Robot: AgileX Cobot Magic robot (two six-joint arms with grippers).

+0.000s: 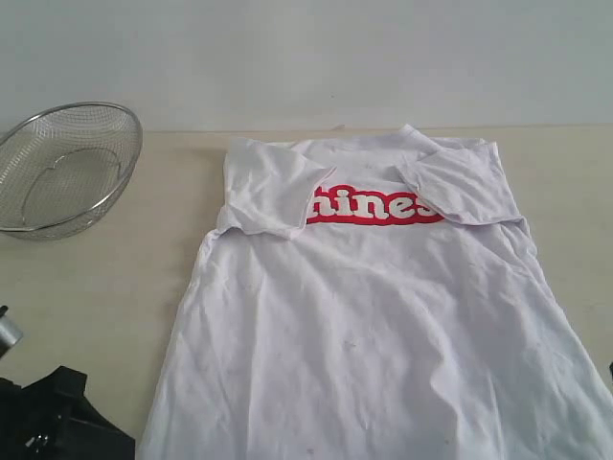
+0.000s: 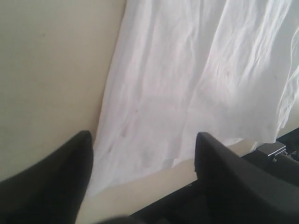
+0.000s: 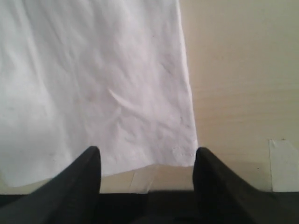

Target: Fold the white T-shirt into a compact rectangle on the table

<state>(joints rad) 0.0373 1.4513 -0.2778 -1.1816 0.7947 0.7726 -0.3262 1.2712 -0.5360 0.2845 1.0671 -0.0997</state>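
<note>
The white T-shirt (image 1: 374,316) lies face up on the table (image 1: 96,287), both short sleeves folded inward over the chest. They partly cover the red band with white lettering (image 1: 369,206). My left gripper (image 2: 144,140) is open over the shirt's bottom left corner (image 2: 140,154), with nothing between its black fingers (image 2: 70,177). My right gripper (image 3: 146,151) is open as well, and the shirt's bottom right hem corner (image 3: 180,149) lies flat just ahead of its fingers (image 3: 208,177). In the exterior view only the left arm's dark body (image 1: 57,422) shows, at the bottom left.
A wire-mesh metal bowl (image 1: 65,168) stands at the table's back left, clear of the shirt. A pale tape patch (image 3: 284,163) is stuck on the table beside the right hem corner. The table's far edge meets a plain wall (image 1: 306,57).
</note>
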